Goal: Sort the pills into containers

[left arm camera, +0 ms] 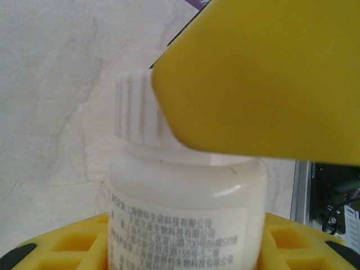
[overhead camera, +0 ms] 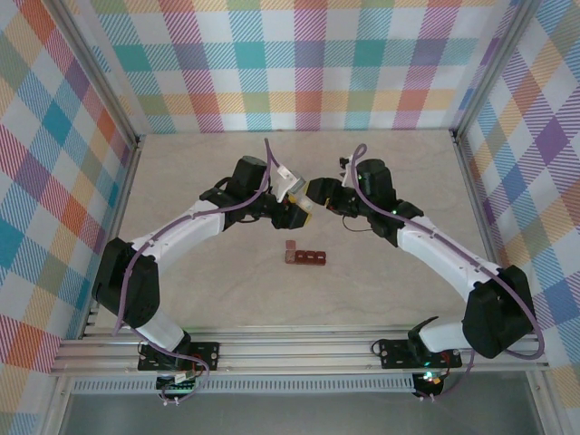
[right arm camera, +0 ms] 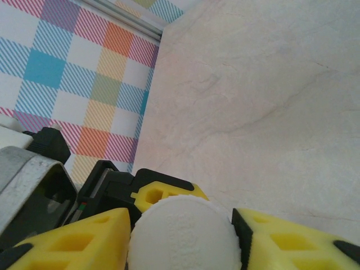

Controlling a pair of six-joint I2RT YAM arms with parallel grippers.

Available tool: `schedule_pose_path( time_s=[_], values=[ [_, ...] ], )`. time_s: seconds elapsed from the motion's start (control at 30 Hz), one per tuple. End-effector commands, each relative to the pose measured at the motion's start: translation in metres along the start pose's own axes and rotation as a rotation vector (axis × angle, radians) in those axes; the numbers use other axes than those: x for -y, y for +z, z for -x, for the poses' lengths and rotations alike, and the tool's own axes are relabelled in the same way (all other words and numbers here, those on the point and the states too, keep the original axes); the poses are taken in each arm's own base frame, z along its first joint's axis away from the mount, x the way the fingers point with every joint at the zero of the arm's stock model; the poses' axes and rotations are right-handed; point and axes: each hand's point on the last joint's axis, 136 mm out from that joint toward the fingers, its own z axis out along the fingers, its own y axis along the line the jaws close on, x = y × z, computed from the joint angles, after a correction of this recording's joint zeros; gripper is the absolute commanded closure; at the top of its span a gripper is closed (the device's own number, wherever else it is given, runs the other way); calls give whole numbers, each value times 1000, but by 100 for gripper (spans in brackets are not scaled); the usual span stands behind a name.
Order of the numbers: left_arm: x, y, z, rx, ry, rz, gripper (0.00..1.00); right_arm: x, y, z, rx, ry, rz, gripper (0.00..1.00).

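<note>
Since the arm bases point(overhead camera: 181, 349) sit right at the near edge, the first thing out from them is the containers point(overhead camera: 306, 256), the dark red strip lying flat on the table point(overhead camera: 190, 290) about midway between both arms, with nothing touching it. A bit farther back the two arms meet over the table. The left gripper point(left arm camera: 185, 250) is clamped on the body of a white bottle point(left arm camera: 185, 191), label toward its camera. The right gripper point(right arm camera: 183, 244) is closing round the ribbed cap point(right arm camera: 183, 230), one yellow finger point(left arm camera: 264, 79) covering part of it. Plaid wall point(overhead camera: 299, 63) behind all that.
</note>
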Motion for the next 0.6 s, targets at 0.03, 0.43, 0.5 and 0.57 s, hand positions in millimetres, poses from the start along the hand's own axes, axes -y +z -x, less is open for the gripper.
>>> schedule_pose_path(
  time_s=[0.03,0.43,0.5,0.57],
  values=[
    [14,-4,18,32,26,-51,100,-19,-2,3,-14,-115,60,56],
    [47,-21,45,121,-5,-219,100,-45,-16,-1,-104,-329,409,57],
    [47,-23,47,123,-4,-210,100,-48,-19,0,-101,-324,414,44],
    [43,-23,46,120,3,-180,100,-49,-25,4,-67,-311,391,31]
  ],
)
